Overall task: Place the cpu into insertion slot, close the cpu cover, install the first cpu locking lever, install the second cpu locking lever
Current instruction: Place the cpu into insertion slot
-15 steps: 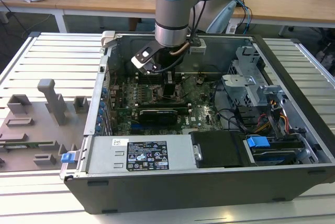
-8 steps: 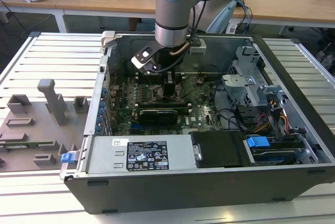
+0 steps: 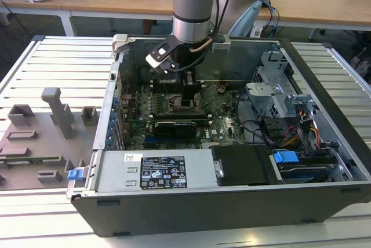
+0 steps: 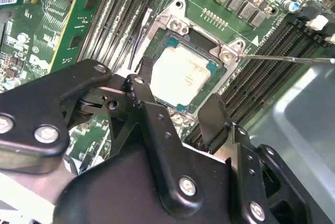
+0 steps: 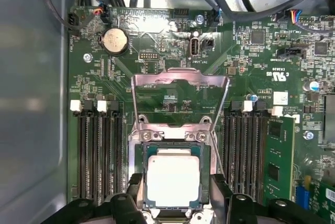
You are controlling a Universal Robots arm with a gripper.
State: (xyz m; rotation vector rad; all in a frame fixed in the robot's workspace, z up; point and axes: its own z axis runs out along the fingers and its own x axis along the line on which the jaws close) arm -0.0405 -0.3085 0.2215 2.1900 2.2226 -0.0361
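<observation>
Tool [image 4: 175, 97]: spread wide, gripping nothing, straddling the cpu [image 5: 173, 179] lying in the insertion slot [image 5: 172, 146]; cpu cover [image 5: 180, 80] raised. Hazard: a brushing finger may skew the chip, leaving it unseated.

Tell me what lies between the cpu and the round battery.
The open cpu cover: its frame stands between the cpu and the battery, in the first wrist view.

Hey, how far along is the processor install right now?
Done: the small square silver-grey chip lies in the dark square socket with the grey rim. In hand: nothing; the black gripper is open, fingers either side of the chip. Left: the thin silver metal frame cover stands open, and both thin wire levers are raised.
</observation>
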